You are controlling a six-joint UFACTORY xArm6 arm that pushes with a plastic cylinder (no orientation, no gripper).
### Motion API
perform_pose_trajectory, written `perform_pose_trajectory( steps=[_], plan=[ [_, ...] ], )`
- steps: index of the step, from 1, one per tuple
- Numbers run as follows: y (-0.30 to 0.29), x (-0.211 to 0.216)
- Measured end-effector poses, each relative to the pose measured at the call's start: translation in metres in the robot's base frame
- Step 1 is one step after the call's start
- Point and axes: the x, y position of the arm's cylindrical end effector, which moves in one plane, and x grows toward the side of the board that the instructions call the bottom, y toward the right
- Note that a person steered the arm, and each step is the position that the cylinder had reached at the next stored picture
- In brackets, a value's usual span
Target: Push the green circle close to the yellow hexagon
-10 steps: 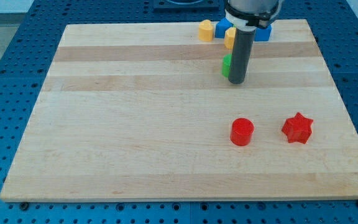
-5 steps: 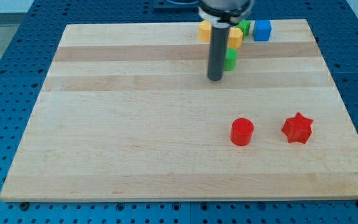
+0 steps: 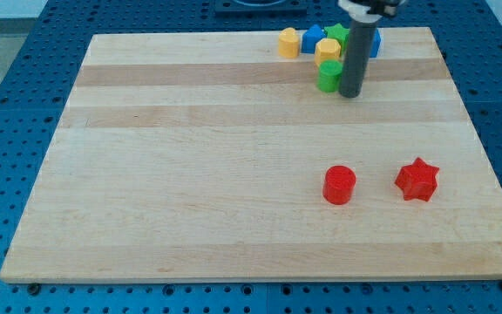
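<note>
The green circle (image 3: pixel 329 77) sits near the view's top, right of centre, just below a yellow block that looks like the hexagon (image 3: pixel 328 50); the two nearly touch. My tip (image 3: pixel 350 93) rests on the board against the green circle's right side, slightly below it. A second yellow block (image 3: pixel 288 42) lies further to the view's left in the same cluster; its shape is unclear.
A blue block (image 3: pixel 311 41) and a green block (image 3: pixel 335 35) sit in the cluster at the top edge. A blue cube (image 3: pixel 373 44) is partly hidden behind the rod. A red cylinder (image 3: pixel 339 185) and a red star (image 3: pixel 417 180) lie at the lower right.
The green circle has slid up and slightly right, toward the yellow block. My tip went from the circle's right to its left, and is now back on its right.
</note>
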Motion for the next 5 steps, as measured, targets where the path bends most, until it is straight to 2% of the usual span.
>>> perform_pose_trajectory(
  steps=[2,3,4,5],
  plan=[
    [-0.034,0.000],
    [-0.034,0.007],
    [-0.058,0.020],
    [-0.019,0.036]
  ],
)
